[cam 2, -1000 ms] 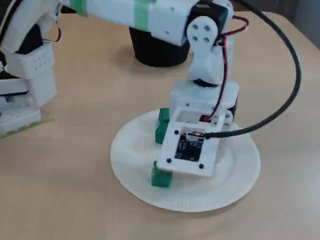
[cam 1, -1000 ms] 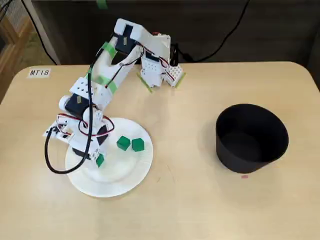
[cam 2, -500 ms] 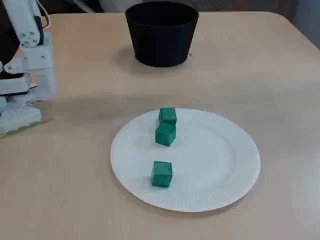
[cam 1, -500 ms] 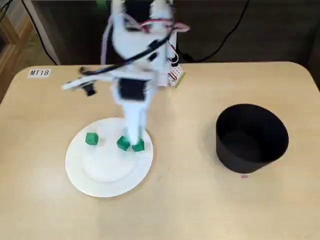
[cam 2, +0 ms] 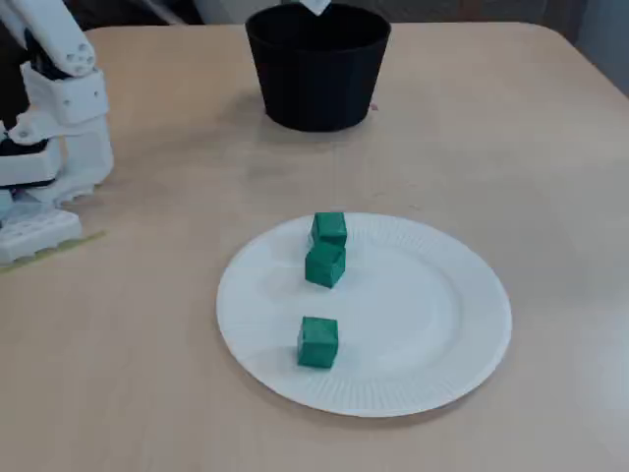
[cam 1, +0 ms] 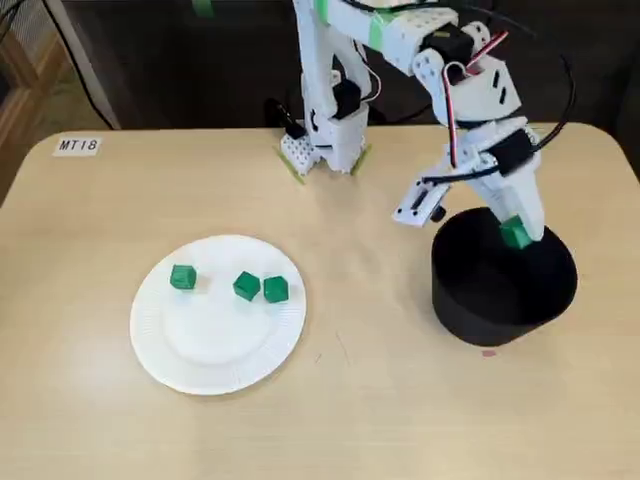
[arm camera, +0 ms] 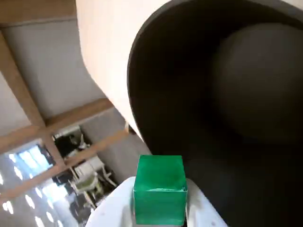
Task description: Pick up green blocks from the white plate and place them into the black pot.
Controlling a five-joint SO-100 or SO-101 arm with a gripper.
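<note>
Tabletop (cam 1: 90, 420) carries the black pot (cam 1: 480, 312) at right in a fixed view, and the white plate (cam 1: 215, 352) well left with three green blocks (cam 1: 246, 286) on it. The gripper (cam 1: 516, 233) hangs over the pot's mouth, its fingers clamped on a fourth block (arm camera: 159, 189). The wrist view shows the opening straight below that block. A fixed view catches only a white tip (cam 2: 314, 6) at the far rim.

Light wooden table (cam 1: 380, 420), white paper plate (cam 1: 210, 345) lying left of centre in a fixed view, black pot (cam 1: 495, 305) standing well apart at right, arm base (cam 1: 325, 150) at far edge, label (cam 1: 78, 145) reading MT18 at far-left corner, small pink mark (cam 1: 489, 352) just beside the pot.
</note>
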